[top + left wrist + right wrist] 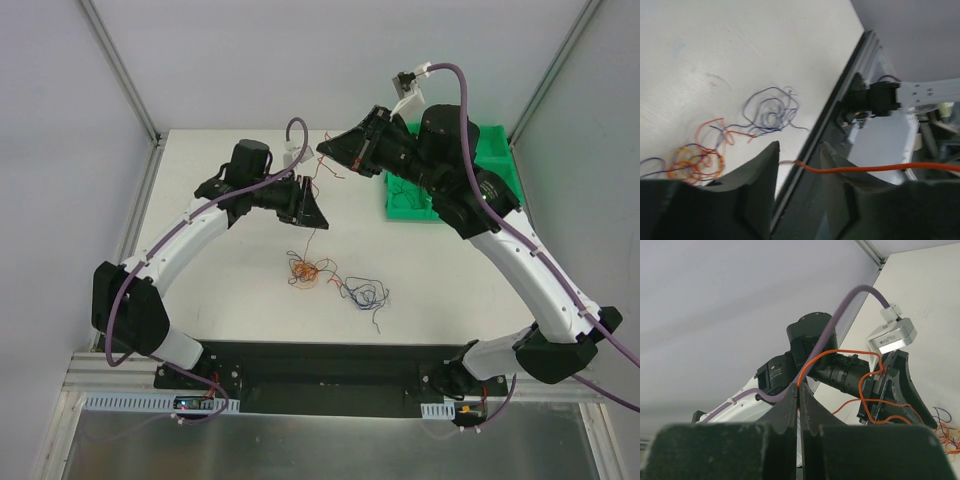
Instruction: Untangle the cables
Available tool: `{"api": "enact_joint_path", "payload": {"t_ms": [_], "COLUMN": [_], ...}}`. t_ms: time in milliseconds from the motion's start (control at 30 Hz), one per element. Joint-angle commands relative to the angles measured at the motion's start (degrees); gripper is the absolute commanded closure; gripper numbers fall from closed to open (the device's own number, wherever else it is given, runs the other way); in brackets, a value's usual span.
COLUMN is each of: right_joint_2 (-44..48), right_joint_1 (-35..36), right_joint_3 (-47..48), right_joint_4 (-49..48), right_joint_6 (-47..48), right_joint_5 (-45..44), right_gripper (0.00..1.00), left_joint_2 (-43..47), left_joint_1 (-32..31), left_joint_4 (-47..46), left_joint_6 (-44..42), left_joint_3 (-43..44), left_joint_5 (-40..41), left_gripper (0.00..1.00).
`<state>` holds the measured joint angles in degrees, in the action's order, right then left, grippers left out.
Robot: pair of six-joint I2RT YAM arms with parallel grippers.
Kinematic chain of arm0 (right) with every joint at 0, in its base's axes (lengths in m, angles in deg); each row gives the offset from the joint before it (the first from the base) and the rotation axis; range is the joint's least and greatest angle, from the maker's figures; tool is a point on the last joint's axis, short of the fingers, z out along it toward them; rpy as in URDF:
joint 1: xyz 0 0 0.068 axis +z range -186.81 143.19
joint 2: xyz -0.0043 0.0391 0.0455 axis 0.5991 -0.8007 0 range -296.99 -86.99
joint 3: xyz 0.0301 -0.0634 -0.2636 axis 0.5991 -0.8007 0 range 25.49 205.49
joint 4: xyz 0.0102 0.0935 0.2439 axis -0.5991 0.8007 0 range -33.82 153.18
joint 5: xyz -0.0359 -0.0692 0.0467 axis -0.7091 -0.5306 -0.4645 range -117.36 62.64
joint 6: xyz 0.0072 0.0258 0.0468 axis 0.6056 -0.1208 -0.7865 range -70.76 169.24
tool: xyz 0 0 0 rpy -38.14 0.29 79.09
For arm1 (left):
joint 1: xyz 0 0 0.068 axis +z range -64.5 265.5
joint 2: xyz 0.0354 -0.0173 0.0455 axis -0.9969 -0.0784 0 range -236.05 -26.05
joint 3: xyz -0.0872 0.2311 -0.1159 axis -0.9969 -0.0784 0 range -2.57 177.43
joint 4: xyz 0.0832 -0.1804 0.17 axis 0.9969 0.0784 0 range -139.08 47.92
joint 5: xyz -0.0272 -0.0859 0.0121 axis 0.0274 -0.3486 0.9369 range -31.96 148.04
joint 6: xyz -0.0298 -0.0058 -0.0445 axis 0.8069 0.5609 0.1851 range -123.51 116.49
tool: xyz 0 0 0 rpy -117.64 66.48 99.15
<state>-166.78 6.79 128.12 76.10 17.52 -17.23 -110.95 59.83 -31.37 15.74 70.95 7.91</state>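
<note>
Both arms reach over the middle of the table [220,290], wrists raised and facing each other.

Right gripper [799,392] — jaws pressed together, pinching an orange strand [840,352] at the tips. The strand arcs up and across to the left gripper [797,160], where it runs across the fingers.

Left gripper — jaws spread. In its wrist view the orange strand crosses the gap and passes over the right-hand finger [832,170]; it runs on behind the left-hand finger, not clamped.

The rest of the cables lie on the table below, nearer the near edge than the far one. An orange knot [305,270] sits just beside a looser bunch of blue-purple loops [364,293] on its right, with a reddish strand running between them. A thin strand hangs from the left gripper toward the orange knot.

A green bin [497,150] stands at the far right corner, under the right arm; dark wires show inside, too fine to make out.
</note>
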Motion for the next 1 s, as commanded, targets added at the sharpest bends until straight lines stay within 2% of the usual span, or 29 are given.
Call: {"api": "enact_joint_path", "payload": {"t_ms": [0,33,67,100,167,200,267,300,367,433,500,600,667,733,833,967], "right_joint_2": [1.56,1.91,2.00,1.31,-1.76,-3.43,-4.85,-4.94,-3.63,-1.00,1.56,1.22,-1.23,-5.71,-11.42,-14.07], "right_joint_1": [0.09,0.17,0.00,-0.52,-3.15,-4.73,-6.15,-6.15,-5.46,-3.35,-0.54,2.63,3.43,3.51,3.69,4.04], "right_joint_3": [-1.02,-1.64,-1.64,-1.03,0.81,0.82,-2.50,-5.39,-13.65,-22.43,-30.96,-38.01,-40.04,-38.92,-35.84,-37.50], "right_joint_4": [-2.61,-2.26,0.09,4.55,15.26,19.93,26.11,27.18,26.49,20.72,12.99,1.65,-4.78,-7.26,-10.76,-22.53], "right_joint_6": [-1.41,-0.71,0.08,1.39,3.76,5.34,11.30,14.47,21.15,26.87,28.99,28.39,26.20,23.22,17.60,9.51], "right_joint_5": [0.51,0.07,-0.98,-2.12,-1.79,-0.48,0.76,1.03,1.91,-0.71,-0.73,-0.64,-1.51,-2.30,-4.42,-8.61], "right_gripper": [1.00,1.00,1.00,0.95,0.63,0.52,0.37,0.32,0.29,0.26,0.22,0.19,0.18,0.18,0.25,0.28], "left_joint_2": [-1.31,-1.49,-1.15,-0.62,0.61,1.05,1.67,2.11,2.46,2.29,2.29,2.55,2.99,3.25,3.95,3.96], "left_joint_1": [0.18,0.18,0.18,0.27,0.53,0.88,1.76,2.03,2.81,3.61,3.96,4.05,4.14,4.22,4.66,6.07], "left_joint_4": [-2.07,-1.90,-1.98,-2.07,-1.72,-1.28,-0.06,0.82,2.75,4.86,6.01,7.24,7.42,7.95,9.88,12.60], "left_joint_6": [-0.18,1.22,2.97,5.08,9.56,12.19,16.24,17.92,21.61,24.86,27.68,31.46,33.65,35.24,36.65,37.62], "left_joint_3": [2.16,1.98,1.46,0.93,0.14,-0.04,-0.30,-0.30,0.40,2.06,3.64,5.76,6.55,7.60,9.54,12.17], "left_joint_5": [2.14,1.71,2.57,3.45,4.60,4.60,5.30,5.83,6.71,7.24,7.76,7.59,7.07,6.45,6.01,5.04], "left_gripper": [0.82,0.97,1.00,1.00,1.00,1.00,1.00,1.00,1.00,1.00,1.00,1.00,1.00,1.00,1.00,1.00]}}
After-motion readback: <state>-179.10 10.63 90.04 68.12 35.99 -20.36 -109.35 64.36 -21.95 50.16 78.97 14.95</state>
